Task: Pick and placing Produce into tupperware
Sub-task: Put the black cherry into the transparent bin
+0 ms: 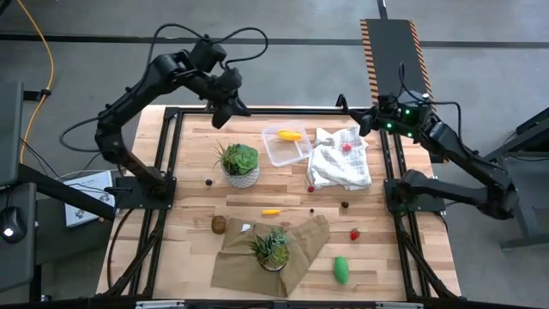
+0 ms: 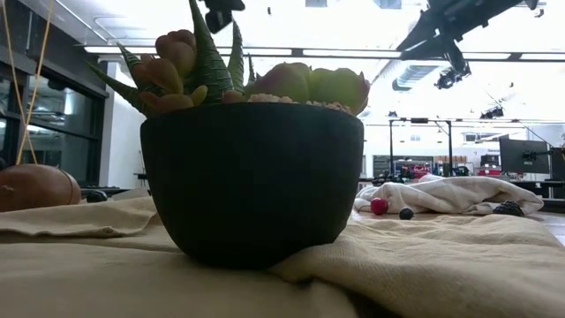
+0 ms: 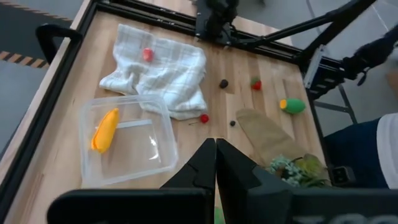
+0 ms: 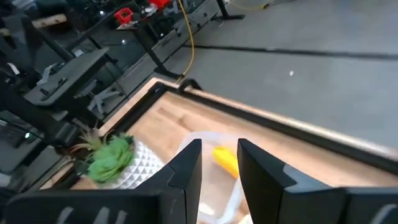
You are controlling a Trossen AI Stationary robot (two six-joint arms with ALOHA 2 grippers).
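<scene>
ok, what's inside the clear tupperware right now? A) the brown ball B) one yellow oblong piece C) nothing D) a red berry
B: a single yellow oblong piece lies inside the tupperware, as the high and left wrist views show; the brown ball sits on the bare table and one red berry rests on the white cloth.

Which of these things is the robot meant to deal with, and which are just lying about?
Job:
tupperware, with a yellow piece in it
second yellow piece
brown ball
red berries
green piece

Lying about:
white cloth
brown cloth
two potted plants
</scene>
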